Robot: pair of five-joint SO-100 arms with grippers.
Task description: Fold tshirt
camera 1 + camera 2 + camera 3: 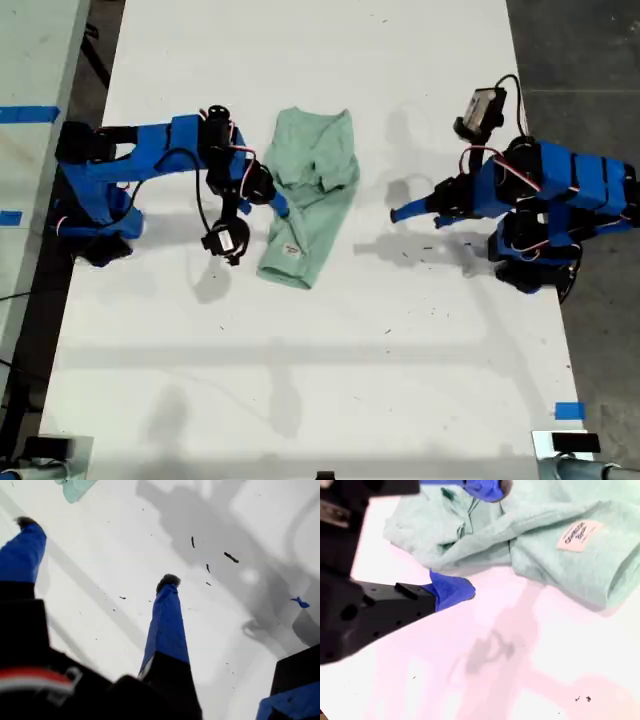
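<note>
Tshirt [312,195] lies bunched on the table [300,380], its edge between my second gripper's [480,540] parted jaws; my first gripper [97,555] gapes wide, well clear.

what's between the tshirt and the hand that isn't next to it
Only bare white table, crossed by arm shadows, in the exterior view. My first hand hangs open on that view's right, clear of the tshirt.

Exterior view: overhead, straight down on the white table [300,380], far enough to take in both arms and the whole tshirt [310,195].

First wrist view: low, oblique along the table, tshirt [75,487] only at frame edge.

Second wrist view: close, tshirt [560,550] and its tag [579,535] in the upper part of the frame; the exterior view also shows the tag [291,249].
</note>
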